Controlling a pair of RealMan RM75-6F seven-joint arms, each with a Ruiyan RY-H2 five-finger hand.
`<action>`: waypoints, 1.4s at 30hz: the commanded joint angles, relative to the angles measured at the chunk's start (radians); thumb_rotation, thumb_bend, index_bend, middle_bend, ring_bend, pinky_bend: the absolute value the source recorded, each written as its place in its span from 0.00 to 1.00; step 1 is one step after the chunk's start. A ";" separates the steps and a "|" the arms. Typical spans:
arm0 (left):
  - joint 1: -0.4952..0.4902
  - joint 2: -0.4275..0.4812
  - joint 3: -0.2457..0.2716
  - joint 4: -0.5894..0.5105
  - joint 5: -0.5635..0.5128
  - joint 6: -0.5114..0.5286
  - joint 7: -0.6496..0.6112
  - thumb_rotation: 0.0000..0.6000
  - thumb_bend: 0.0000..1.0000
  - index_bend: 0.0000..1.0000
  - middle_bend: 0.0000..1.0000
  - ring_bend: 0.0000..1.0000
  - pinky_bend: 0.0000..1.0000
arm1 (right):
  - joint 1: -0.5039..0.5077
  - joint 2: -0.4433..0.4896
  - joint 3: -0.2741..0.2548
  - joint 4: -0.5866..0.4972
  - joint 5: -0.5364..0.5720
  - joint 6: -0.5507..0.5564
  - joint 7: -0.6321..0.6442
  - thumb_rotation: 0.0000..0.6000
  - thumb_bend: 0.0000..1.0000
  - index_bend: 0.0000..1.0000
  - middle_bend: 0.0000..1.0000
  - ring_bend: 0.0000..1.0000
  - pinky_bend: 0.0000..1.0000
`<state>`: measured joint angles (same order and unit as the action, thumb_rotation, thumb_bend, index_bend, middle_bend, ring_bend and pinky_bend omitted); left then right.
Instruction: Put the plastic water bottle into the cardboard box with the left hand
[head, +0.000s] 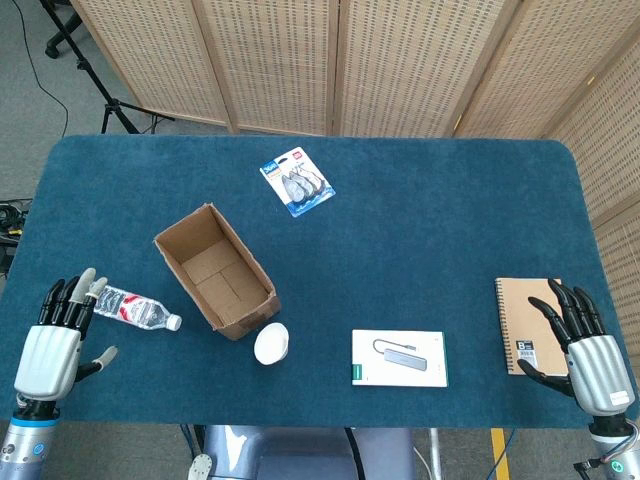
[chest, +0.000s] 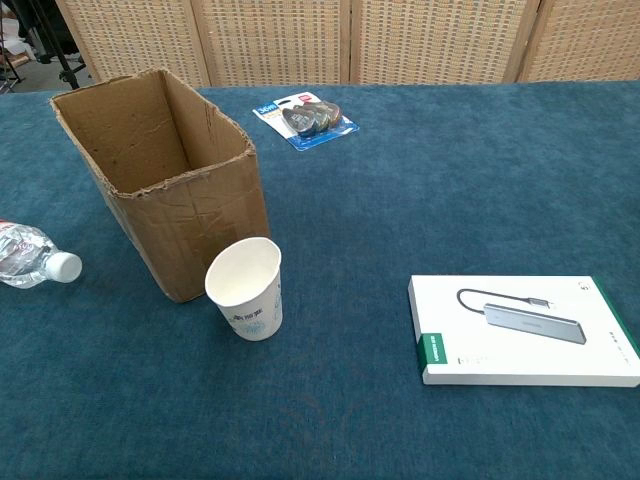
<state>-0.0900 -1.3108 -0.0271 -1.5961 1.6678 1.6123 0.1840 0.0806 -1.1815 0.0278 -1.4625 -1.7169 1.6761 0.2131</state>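
- Your left hand (head: 55, 345) is hovering low at the near left corner of the blue table (head: 430, 240), fingers spread and holding nothing, its fingertips (head: 90, 283) reaching the base end of the plastic water bottle (head: 135, 310).
- The bottle is lying on its side on the table, white cap pointing toward the cardboard box (head: 215, 270), just left of it and outside it.
- The box is standing open-topped, with a white paper cup (chest: 246, 288) sitting upright just beside its near corner.
- Your right hand (head: 585, 345) is hovering open, fingers overlapping the brown spiral notebook (head: 525, 320).
- A white boxed adapter (head: 398, 358) is lying between cup and notebook.
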 joint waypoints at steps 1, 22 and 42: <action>0.000 0.000 0.001 0.000 0.001 -0.001 -0.002 1.00 0.08 0.00 0.00 0.00 0.00 | 0.000 0.001 0.000 -0.001 -0.001 0.001 -0.001 1.00 0.14 0.15 0.00 0.00 0.00; 0.000 0.001 0.004 0.000 0.006 -0.001 0.009 1.00 0.08 0.00 0.00 0.00 0.00 | -0.006 0.000 -0.003 0.001 -0.008 0.015 0.001 1.00 0.14 0.15 0.00 0.00 0.00; -0.004 0.040 0.015 -0.033 -0.016 -0.043 0.021 1.00 0.08 0.00 0.00 0.00 0.00 | -0.005 0.002 -0.001 0.005 -0.002 0.012 0.012 1.00 0.14 0.15 0.00 0.00 0.00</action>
<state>-0.0931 -1.2785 -0.0131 -1.6255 1.6563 1.5758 0.2027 0.0756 -1.1799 0.0264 -1.4573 -1.7186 1.6880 0.2251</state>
